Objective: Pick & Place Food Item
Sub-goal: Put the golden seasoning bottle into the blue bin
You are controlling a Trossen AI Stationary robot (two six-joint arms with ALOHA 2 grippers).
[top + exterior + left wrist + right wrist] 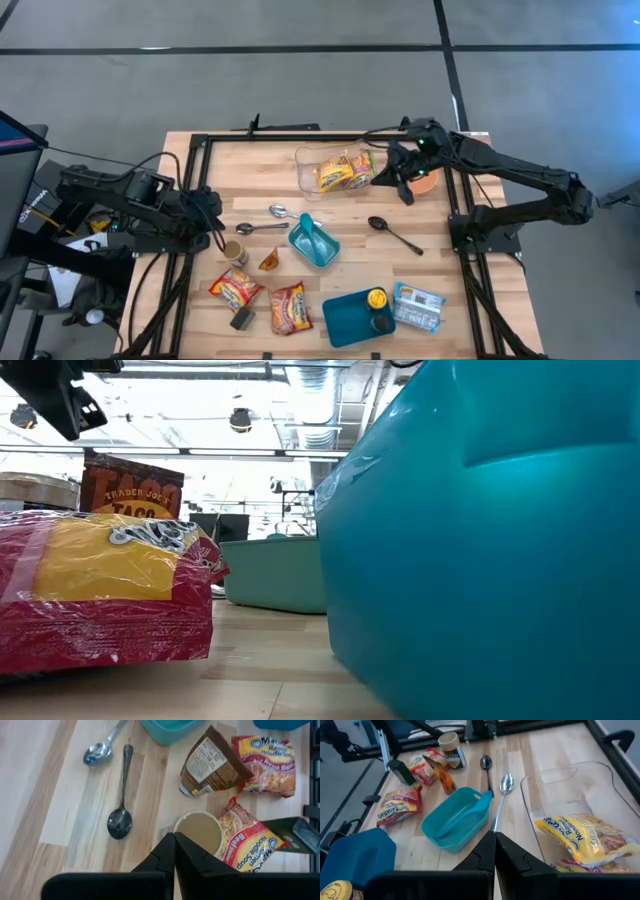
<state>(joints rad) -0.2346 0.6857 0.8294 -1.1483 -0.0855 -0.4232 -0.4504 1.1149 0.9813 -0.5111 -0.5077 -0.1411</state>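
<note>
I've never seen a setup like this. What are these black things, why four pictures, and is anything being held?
Two robot arms work at a wooden table. One camera looks down from above, one sits at tabletop level, and one rides on each wrist. The left gripper hangs shut and empty above a small lidded jar, near a spoon. The right gripper is shut and empty too, beside a clear container holding noodle packets. Also lying there: a teal scoop bin and more ramen packets.
</note>
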